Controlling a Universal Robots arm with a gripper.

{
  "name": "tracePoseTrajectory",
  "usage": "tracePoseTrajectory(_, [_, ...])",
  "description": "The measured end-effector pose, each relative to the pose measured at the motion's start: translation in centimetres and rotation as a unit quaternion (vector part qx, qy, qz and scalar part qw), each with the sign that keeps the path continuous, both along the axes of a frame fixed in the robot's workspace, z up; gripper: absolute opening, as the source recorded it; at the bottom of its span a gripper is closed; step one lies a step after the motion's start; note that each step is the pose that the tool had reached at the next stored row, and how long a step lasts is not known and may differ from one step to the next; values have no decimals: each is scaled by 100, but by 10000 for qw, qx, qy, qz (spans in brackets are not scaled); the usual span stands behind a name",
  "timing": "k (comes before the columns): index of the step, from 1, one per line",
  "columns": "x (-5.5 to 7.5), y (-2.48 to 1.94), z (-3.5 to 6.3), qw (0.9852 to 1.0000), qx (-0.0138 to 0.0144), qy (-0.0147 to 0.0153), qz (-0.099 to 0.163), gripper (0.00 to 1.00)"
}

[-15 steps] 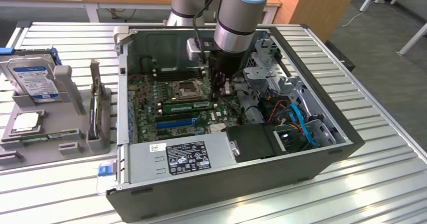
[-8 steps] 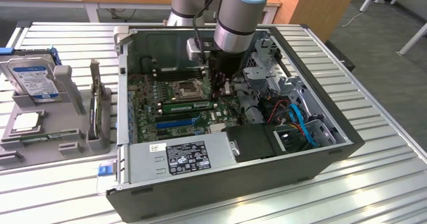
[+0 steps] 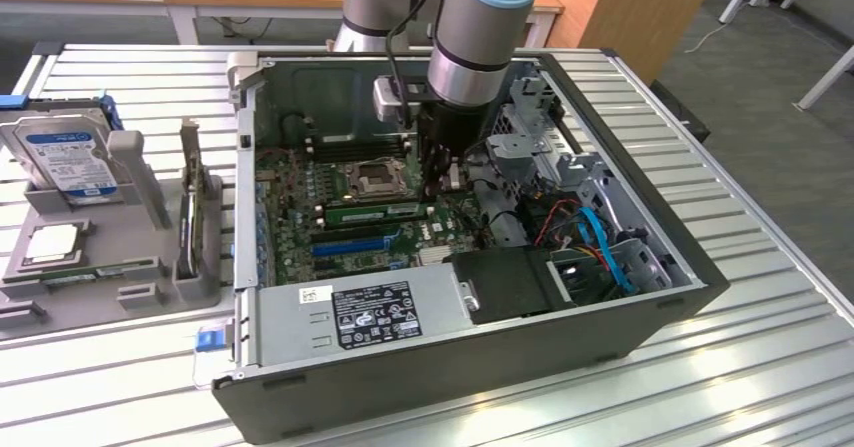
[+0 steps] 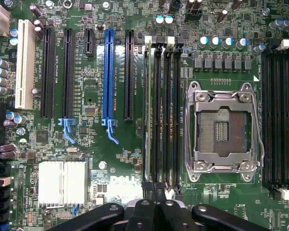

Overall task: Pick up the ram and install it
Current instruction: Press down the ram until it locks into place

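The ram (image 4: 147, 110) is a thin green stick seen edge-on, standing in the memory slot farthest from the empty processor socket (image 4: 222, 129). In the exterior view the ram (image 3: 378, 210) lies along the near side of that socket (image 3: 374, 177), inside the open computer case. My gripper (image 4: 153, 191) is shut, its dark fingers pressed together right at one end of the stick, with nothing visible between them. I cannot tell whether they touch the stick. In the exterior view the gripper (image 3: 450, 189) reaches down into the case at the ram's end toward the exterior view's right.
The case wall (image 3: 400, 367) surrounds the motherboard, with the power supply (image 3: 367, 312) at the front and drive cages and cables (image 3: 587, 237) on the exterior view's right. A grey fixture (image 3: 134, 267) on the exterior view's left holds a hard drive (image 3: 67, 157), a processor chip (image 3: 54, 242) and another green stick (image 3: 80, 272).
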State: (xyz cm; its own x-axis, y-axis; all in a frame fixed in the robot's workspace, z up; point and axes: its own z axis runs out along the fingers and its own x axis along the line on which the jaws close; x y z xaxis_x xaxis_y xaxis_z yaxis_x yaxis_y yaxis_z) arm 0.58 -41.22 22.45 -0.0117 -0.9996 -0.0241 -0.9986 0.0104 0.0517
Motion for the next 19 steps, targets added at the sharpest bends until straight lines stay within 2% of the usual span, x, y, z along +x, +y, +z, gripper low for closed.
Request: tracePoseTrajectory(19, [0,0,-9,10000,1,0,0,10])
